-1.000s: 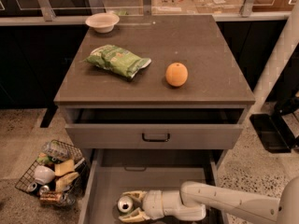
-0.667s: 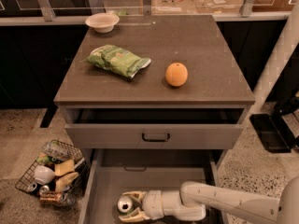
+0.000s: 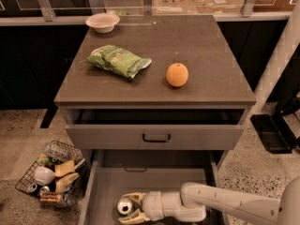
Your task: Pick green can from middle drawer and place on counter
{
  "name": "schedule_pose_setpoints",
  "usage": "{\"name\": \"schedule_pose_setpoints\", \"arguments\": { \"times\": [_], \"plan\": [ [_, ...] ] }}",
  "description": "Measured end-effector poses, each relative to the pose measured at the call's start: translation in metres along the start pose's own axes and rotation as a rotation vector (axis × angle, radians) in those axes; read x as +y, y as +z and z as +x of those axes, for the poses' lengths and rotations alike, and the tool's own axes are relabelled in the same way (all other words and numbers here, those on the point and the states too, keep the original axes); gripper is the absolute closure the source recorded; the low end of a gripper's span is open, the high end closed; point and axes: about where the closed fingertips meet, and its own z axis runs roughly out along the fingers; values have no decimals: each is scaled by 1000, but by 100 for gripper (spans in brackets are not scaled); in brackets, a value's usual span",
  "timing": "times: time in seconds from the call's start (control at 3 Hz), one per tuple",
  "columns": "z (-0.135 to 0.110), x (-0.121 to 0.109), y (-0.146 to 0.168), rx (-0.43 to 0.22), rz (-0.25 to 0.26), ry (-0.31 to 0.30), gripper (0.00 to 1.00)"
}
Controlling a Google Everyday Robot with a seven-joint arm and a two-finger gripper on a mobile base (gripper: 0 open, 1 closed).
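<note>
The green can point(image 3: 125, 206) is in the open middle drawer point(image 3: 105, 189), low in the camera view, with its silver top and dark opening facing the camera. My gripper point(image 3: 124, 208) reaches in from the right on a white arm. Its pale fingers point(image 3: 134, 197) sit against the can on both sides, shut on it, and the can rests near the drawer floor. The brown-grey counter point(image 3: 206, 46) is above, on top of the cabinet.
On the counter lie a crinkled green snack bag point(image 3: 118, 60), an orange point(image 3: 177, 74) and a white bowl point(image 3: 102, 22). The shallower top drawer point(image 3: 156, 138) with a black handle stands partly open above the middle drawer. A wire basket point(image 3: 51, 172) of junk stands on the floor at left.
</note>
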Motion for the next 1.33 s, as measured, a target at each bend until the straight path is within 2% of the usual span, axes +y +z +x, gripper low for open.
{"name": "schedule_pose_setpoints", "arguments": {
  "times": [0.33,1.0,1.33],
  "plan": [
    [-7,4,-4,-16,5,-4,100],
    [-65,31,-37,-8,69,-69,100],
    [-97,39,-59,-19,119,-90,100]
  ]
}}
